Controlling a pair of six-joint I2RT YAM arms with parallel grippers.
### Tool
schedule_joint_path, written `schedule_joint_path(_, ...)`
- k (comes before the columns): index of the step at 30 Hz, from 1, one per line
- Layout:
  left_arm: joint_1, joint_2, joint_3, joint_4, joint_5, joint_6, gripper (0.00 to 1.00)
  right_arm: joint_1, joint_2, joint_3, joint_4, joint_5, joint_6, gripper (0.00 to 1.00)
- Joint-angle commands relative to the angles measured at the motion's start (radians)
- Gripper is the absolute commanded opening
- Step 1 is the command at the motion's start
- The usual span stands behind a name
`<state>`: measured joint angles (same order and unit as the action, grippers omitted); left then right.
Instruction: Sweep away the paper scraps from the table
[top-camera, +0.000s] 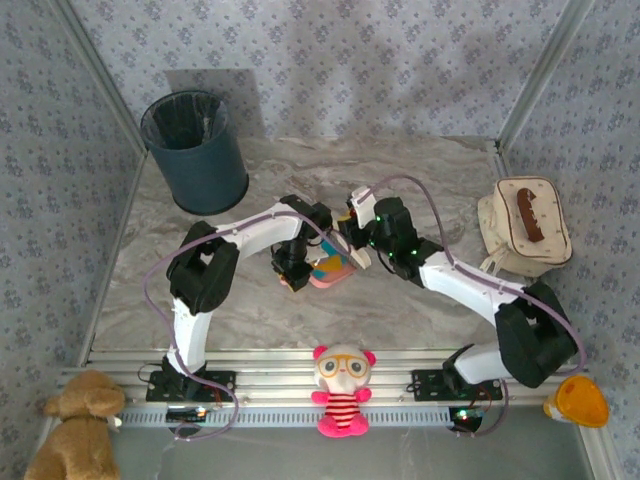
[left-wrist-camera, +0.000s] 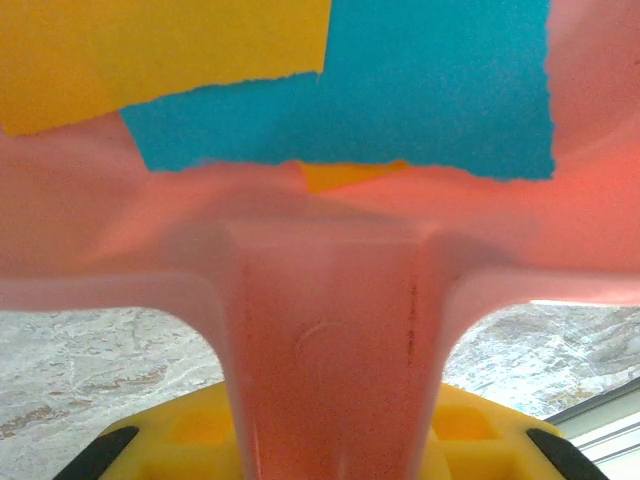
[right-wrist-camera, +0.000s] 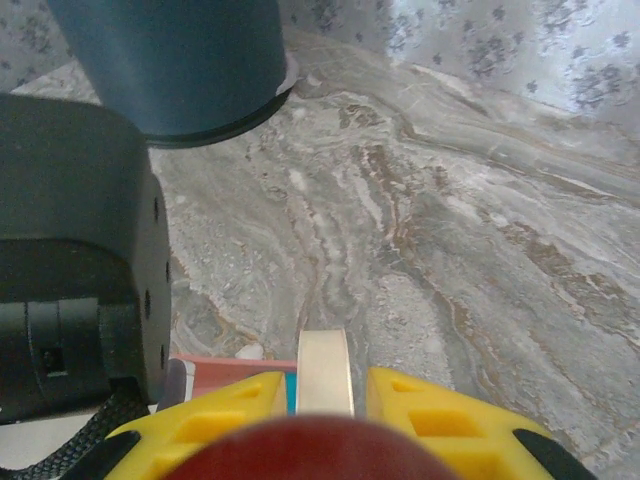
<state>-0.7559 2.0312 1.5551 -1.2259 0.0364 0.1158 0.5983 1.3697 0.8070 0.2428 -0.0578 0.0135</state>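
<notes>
Paper scraps (left-wrist-camera: 420, 90) just beyond left jaws

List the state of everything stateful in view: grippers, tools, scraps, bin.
left gripper: shut on the dustpan's handle
right gripper: shut on the cream tool
dustpan: held by its handle, loaded
cream tool: gripped between the fingers
paper scraps: orange and blue, lying in the dustpan
bin: upright, open top

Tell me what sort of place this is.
Probably a robot test booth rather than a home: a marble-patterned table framed by aluminium rails, floral-print walls on three sides, and two arms bolted at its near edge, with plush toys set about as props.
</notes>
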Motion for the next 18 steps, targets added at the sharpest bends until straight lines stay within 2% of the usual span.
schedule_joint_path(1, -0.007, 0.017, 0.006, 0.001, 0.008, 0.015, 0.00, 0.009, -0.059, 0.001, 0.045, 0.085, 0.039, 0.00)
schedule_joint_path(8, -0.007, 0.020, 0.010, 0.002, 0.008, 0.016, 0.00, 0.012, -0.073, 0.010, -0.035, 0.304, 0.045, 0.00)
schedule_joint_path(18, -0.009, 0.017, 0.014, 0.007, 0.010, 0.018, 0.00, 0.031, 0.017, 0.109, -0.173, 0.334, 0.053, 0.00)
